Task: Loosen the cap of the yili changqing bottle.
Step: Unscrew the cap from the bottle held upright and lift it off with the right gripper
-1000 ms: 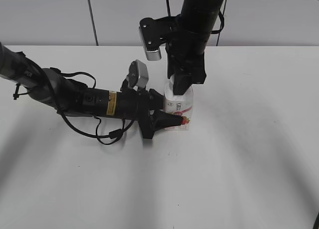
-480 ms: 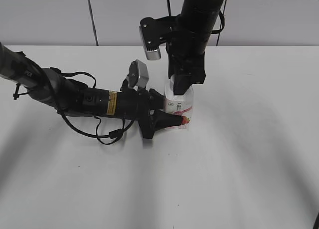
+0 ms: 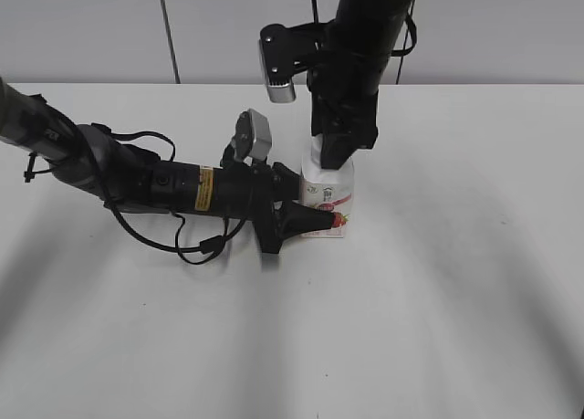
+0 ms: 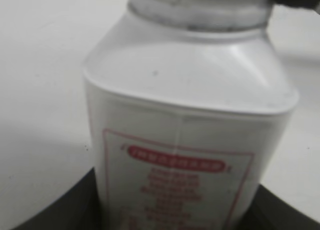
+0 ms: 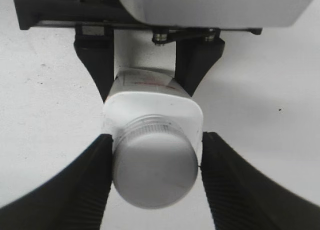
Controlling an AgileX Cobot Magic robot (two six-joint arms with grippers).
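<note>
Straddling the cap [image 5: 154, 172] from above, the right gripper [image 5: 155, 182] stands released, one finger touching. The left gripper [image 3: 315, 220] clamps the yili changqing bottle [image 3: 327, 193] low, upright on the tabletop [image 3: 456, 255]. Likely light, smooth plastic; the ribbed cap rim offers purchase.

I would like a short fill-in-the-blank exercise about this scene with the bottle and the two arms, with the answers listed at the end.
1. The small squarish white plastic bottle stands ____ on the white table.
2. The left tool grips the bottle near its ____.
3. In the right wrist view, the round white ribbed cap lies ____ the two black fingers of the right tool.
4. The colour of the bottle's label print is ____.

Answers: upright; base; between; red
</note>
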